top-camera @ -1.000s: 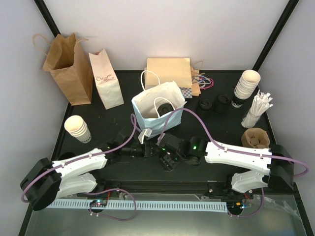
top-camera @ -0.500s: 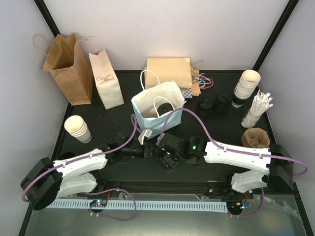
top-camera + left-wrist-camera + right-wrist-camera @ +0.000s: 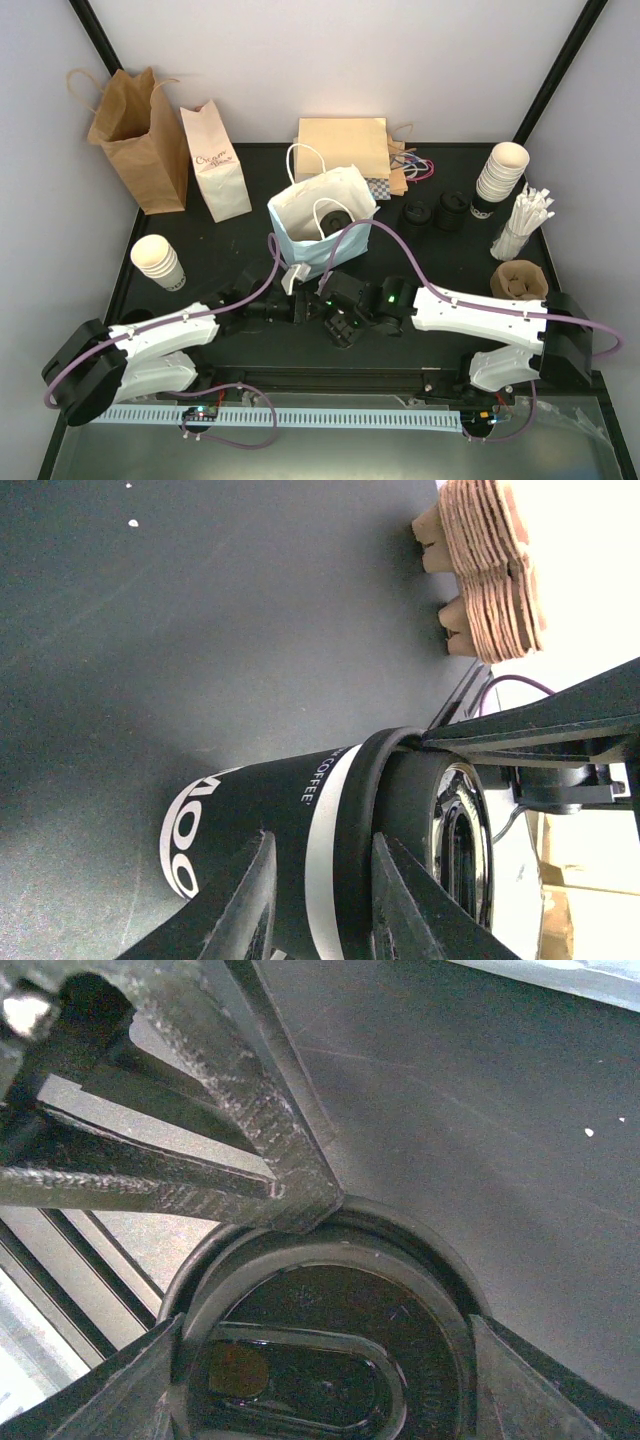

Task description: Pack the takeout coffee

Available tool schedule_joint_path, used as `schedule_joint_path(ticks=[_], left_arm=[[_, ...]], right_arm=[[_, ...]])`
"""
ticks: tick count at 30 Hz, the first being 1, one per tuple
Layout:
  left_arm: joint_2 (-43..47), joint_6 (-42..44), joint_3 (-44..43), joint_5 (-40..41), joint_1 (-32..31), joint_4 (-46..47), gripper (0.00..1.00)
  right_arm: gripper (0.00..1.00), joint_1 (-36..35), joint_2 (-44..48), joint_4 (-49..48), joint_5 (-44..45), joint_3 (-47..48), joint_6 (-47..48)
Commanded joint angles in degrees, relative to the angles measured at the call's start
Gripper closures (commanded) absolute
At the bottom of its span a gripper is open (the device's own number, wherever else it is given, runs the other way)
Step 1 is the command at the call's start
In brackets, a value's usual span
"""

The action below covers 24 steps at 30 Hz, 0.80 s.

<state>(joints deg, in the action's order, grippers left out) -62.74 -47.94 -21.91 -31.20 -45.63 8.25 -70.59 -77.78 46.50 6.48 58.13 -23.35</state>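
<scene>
Coffee, look: the takeout coffee (image 3: 235, 805) shows a dark wall with white lettering and a pale band under the rim. Its round black lid (image 3: 330, 1360) has an oval sip recess.
Coffee, place: near side of the counter (image 3: 240, 250), at 6 o'clock from the white bag (image 3: 322, 228), where my two wrists meet.
Right fingers (image 3: 110, 1395): spread wide, one pressed to each side of the lid, pinching it.
Left fingers (image 3: 245, 900): a narrow gap apart, laid against the cup's side; I cannot tell whether they pinch it.
Top view only: the bag and both my arms; the cup is hidden under my wrists.
Left wrist only: the cup's lettering, and the brown pulp stack (image 3: 485, 570) at 1 o'clock from it.
Right wrist only: the lid's top face, with my left fingertips meeting its rim at 11 o'clock.
</scene>
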Motion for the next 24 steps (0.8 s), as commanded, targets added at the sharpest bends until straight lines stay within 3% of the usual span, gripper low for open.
schedule_joint_path(ticks=[1,24], left_arm=[[-2.3,2.4,1.3,1.0,-2.2,-5.3,0.72],[-8.2,0.2,6.3,7.0,-3.7,-4.0,0.75]], right_arm=[[0.34,-1.6,-5.0,4.4,-7.3,-3.1,-1.9],[0.35,-2.3,-11.9,7.2,-7.9,-3.0,-1.9]])
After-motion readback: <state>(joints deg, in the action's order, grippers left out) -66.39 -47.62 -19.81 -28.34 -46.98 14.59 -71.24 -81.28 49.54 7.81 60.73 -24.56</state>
